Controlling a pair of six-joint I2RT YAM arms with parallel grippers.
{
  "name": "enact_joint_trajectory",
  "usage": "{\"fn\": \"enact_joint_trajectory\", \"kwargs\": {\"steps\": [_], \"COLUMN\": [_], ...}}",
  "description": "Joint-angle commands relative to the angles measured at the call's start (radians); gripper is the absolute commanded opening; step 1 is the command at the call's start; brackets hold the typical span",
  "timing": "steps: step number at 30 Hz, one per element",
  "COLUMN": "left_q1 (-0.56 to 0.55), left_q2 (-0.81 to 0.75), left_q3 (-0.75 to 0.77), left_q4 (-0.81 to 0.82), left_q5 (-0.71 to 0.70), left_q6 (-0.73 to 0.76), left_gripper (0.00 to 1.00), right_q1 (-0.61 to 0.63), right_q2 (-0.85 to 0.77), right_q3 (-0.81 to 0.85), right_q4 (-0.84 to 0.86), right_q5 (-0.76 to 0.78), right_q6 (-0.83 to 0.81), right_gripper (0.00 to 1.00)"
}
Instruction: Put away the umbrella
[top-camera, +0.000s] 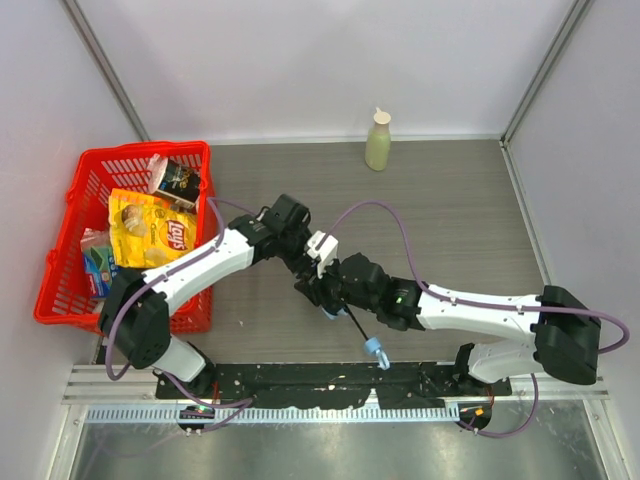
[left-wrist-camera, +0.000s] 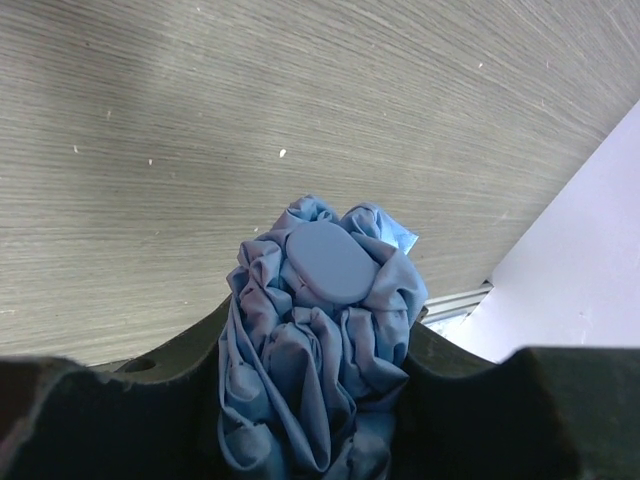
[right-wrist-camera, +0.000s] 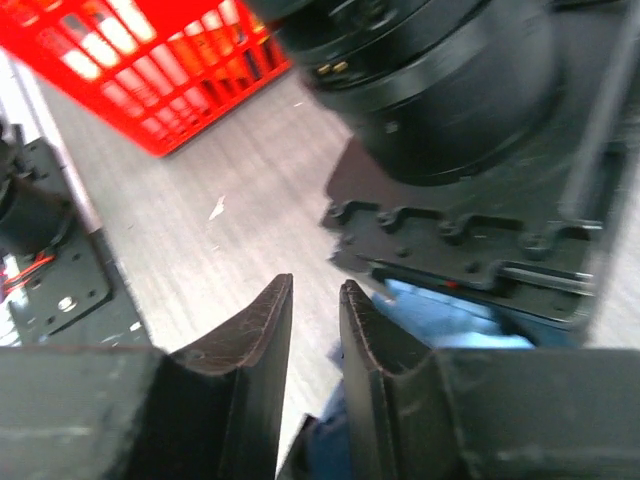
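Umbrella (left-wrist-camera: 325, 265): we count one, pinched in L claw (left-wrist-camera: 315, 345); R claw (right-wrist-camera: 315, 300) slightly spread, empty; one green bottle (top-camera: 378, 142), one red basket (top-camera: 60, 270); grey wood-grain table (top-camera: 450, 210), white walls (top-camera: 330, 60).

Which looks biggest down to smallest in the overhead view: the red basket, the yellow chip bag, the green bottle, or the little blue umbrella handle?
Largest to smallest, as seen from above:
1. red basket
2. yellow chip bag
3. green bottle
4. umbrella handle
No two look alike in size.

Top cam overhead; wrist cams close-up, both w/ umbrella (left-wrist-camera: 320, 330).
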Motion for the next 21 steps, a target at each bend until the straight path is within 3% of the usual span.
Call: {"fn": "enact_joint_trajectory", "kwargs": {"steps": [1,4,9,17,21], "left_q1": [-0.009,-0.009,-0.009,-0.026,-0.086], "left_q2": [-0.085,-0.083,-0.113,-0.226,-0.307], "left_q3": [0.104,0.156,0.219,0.157,-0.033], "left_q4": [0.078,0.028,0.038,0.349,0.723], "left_q5": [0.053,-0.052,-0.230,-0.403,-0.486], "left_q6": [-0.002,0.083,0.271,0.653,0.930], "left_gripper": [0.00,0.00,0.00,0.00,0.00], "right_q1": [-0.012,-0.051,-0.069,-0.072,-0.072], "right_q2": [0.001,-0.135,-0.399,-0.621,-0.665], "right_q3": [-0.051,-0.050,-0.007,0.078,0.058], "right_q4": [-0.158,-0.178,-0.284,-0.613,-0.655], "right_q5": [-0.201,-0.292,-0.205,0.285,0.337], "right_q6": [0.118,0.200,0.287,0.366,0.376], "right_gripper": [0.34,0.39,0.60,0.67,0.68]}}
